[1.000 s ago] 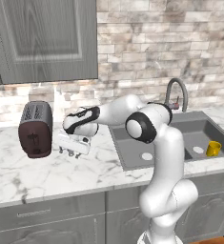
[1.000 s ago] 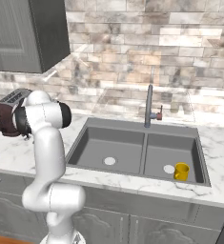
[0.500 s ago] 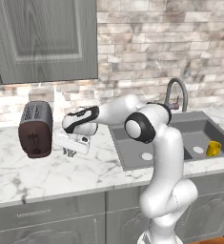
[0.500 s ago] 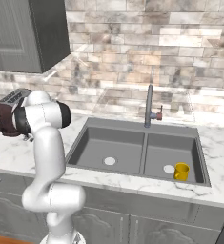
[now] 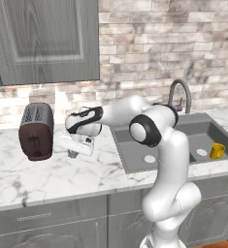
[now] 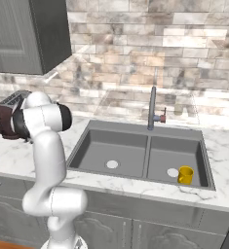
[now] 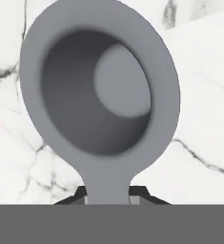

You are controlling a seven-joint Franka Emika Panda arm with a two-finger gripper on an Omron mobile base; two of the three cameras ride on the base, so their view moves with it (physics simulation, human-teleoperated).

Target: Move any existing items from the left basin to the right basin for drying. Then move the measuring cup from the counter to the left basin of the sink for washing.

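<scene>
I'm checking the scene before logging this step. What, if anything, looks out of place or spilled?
Nothing stands out. The yellow mug stands upright in the right basin, the left basin holds nothing, and the measuring cup sits by the gripper over the counter.

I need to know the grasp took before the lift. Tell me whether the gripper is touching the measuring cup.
Touching. In the hand view the measuring cup's handle runs down between the gripper fingertips, with no gap showing on either side.

Even, soft light fills my rendered kitchen. My arm casts no visible shadow on the white veined marble counter (image 5: pixel 47 179). Close up, the grey metallic measuring cup (image 7: pixel 101 95) looks slightly soft.
</scene>
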